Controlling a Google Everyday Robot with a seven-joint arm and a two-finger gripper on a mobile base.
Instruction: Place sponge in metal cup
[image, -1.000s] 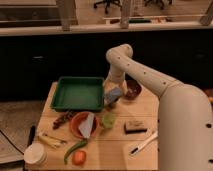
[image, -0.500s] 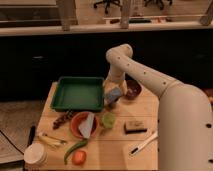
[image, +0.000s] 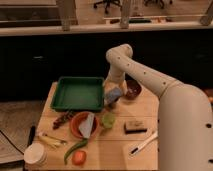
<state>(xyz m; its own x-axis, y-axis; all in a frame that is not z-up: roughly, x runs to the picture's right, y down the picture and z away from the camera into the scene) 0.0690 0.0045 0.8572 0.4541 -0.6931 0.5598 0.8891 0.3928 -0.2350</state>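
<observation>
Looking toward the far side of the counter (image: 112, 147), we see the gripper (image: 112, 100) clamped on the sponge (image: 114, 93), held between the green tray (image: 61, 95) and red bowl (image: 133, 90).

Almost no change. Hand (image: 113, 99) gripping the sponge (image: 114, 93) hangs just off the right edge of the green tray (image: 77, 94), same spot as half a second ago, with at most a tiny shift I can't pin down.
</observation>
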